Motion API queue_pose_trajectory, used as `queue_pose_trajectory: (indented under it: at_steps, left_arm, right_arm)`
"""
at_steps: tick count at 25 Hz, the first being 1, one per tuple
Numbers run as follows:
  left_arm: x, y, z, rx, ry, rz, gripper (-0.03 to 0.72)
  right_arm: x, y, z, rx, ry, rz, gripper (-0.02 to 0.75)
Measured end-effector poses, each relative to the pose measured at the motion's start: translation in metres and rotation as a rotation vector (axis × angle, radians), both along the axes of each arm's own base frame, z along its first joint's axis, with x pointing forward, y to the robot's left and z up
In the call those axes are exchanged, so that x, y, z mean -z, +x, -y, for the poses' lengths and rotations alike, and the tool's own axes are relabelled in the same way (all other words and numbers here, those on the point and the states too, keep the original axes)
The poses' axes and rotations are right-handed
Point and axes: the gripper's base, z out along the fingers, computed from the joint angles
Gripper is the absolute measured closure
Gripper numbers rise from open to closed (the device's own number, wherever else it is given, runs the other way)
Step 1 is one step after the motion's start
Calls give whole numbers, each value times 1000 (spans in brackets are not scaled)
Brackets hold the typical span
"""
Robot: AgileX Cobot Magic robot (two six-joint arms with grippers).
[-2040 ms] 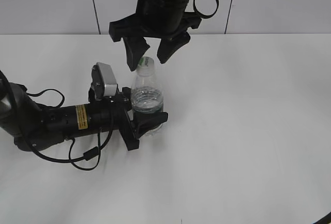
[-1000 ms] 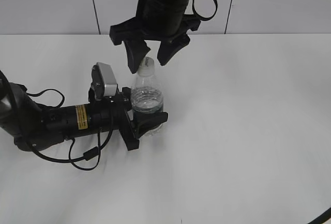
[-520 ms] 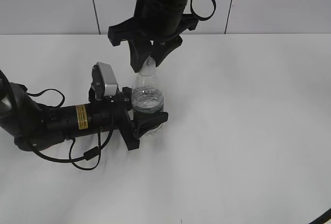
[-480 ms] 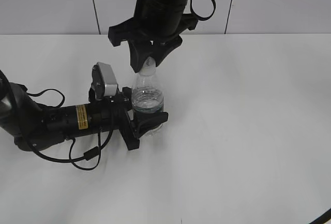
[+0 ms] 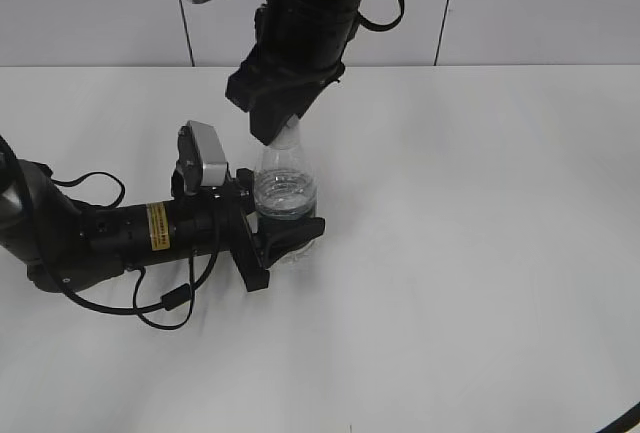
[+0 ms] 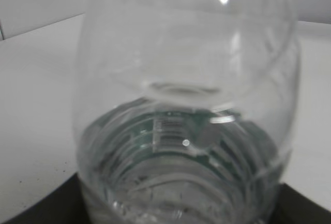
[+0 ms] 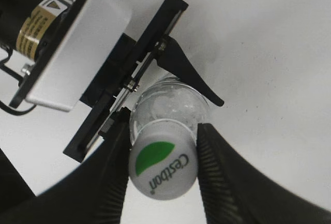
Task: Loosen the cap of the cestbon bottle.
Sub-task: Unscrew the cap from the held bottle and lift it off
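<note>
The cestbon bottle [image 5: 285, 193] stands upright on the white table, clear with water and a dark green label. It fills the left wrist view [image 6: 186, 131]. My left gripper [image 5: 285, 238] is shut on its lower body from the left. My right gripper [image 5: 280, 123] comes down from above and is shut on the cap, which it hides in the exterior view. In the right wrist view the white cap [image 7: 163, 167] with its green half-circle sits between the two black fingers of the right gripper [image 7: 163, 169], which press on both its sides.
The left arm [image 5: 110, 238] lies along the table at the left with a looped black cable [image 5: 165, 303]. The white table [image 5: 480, 253] meets a white panelled wall [image 5: 540, 3] at the back.
My right gripper was open around the cap, then shut on it. Since then its wrist has turned round the cap. The left gripper and the bottle stay in place.
</note>
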Motion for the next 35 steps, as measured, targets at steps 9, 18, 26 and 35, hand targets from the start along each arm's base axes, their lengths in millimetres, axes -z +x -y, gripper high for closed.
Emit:
queue_pose_trajectory:
  at_steps: [9, 18, 26, 35]
  left_arm:
    - [0, 0, 0, 2, 1, 2, 282]
    - [0, 0, 0, 4, 2, 4, 282]
    - [0, 0, 0, 5, 3, 7, 282]
    - [0, 0, 0, 6, 3, 6, 282]
  right_arm:
    - [0, -1, -1, -525, -37, 179, 434]
    - [0, -1, -1, -815, -62, 277, 434]
    - [0, -2, -1, -940, -72, 317, 434]
    - [0, -2, -1, -763, -54, 255, 377]
